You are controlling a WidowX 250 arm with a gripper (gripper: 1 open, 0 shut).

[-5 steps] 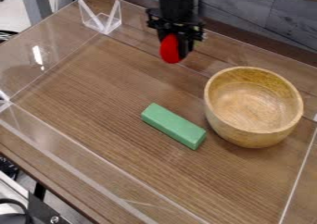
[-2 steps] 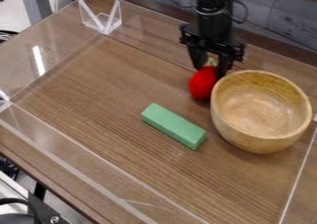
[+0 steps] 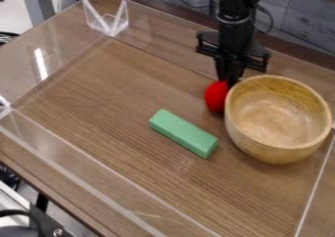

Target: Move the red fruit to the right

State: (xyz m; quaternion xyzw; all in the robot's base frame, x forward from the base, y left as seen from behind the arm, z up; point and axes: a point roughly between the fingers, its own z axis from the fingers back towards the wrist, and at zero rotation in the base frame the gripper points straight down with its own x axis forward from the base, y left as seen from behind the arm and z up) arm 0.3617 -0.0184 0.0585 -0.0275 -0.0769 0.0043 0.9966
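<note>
Change: since a second ago the hand [image 3: 232,72] has carried across from upper centre to upper right of the frame; the red fruit [image 3: 217,94], then up between the fingers, is now down on the worktop [image 3: 92,114].
Hand: pointing straight down just above the fruit, fingers drawn together to a narrow tip, gripping it at its top.
Red fruit: right of centre, resting on the wood, touching or just beside the left rim of the wooden bowl [image 3: 277,117].
Step in hand: grasping the fruit; the hand should probably lift straight up, so the fruit clears the bowl's rim.
Around: a green block [image 3: 182,132] lies near centre, apart from the fruit; clear walls [image 3: 39,60] ring the worktop.
In the way: the bowl blocks any further move right.
</note>
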